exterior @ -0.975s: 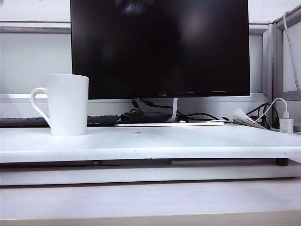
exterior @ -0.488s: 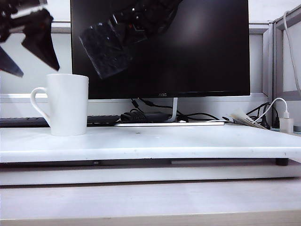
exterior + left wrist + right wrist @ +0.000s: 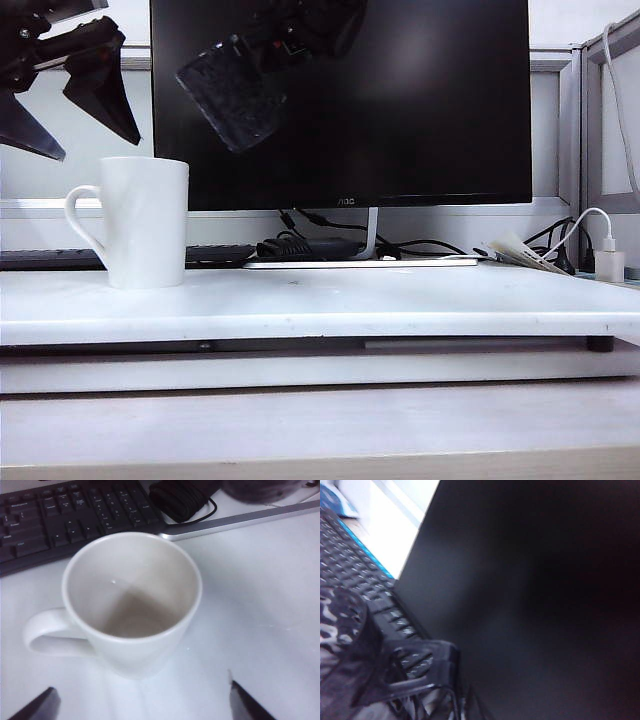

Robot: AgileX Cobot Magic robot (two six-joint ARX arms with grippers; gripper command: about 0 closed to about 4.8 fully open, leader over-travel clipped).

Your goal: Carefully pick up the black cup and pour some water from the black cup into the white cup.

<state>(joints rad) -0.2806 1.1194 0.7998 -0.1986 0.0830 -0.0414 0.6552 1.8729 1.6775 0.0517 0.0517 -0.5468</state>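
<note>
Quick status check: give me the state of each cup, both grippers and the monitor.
White cup: upright on the table, empty.
Black cup: held aloft, tilted.
Left gripper: open, above the white cup.
Right gripper: shut on the black cup.
Monitor: screen dark.

Both hands (image 3: 60,105) and black cup (image 3: 232,92), newly arrived.

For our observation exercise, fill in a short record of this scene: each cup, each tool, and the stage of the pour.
white cup: upright on the table, looks empty
black cup: held up tilted, before the monitor, right of the white cup
right tool: shut on the black cup's handle
left tool: open, above the white cup
stage: no water seen pouring yet
</note>
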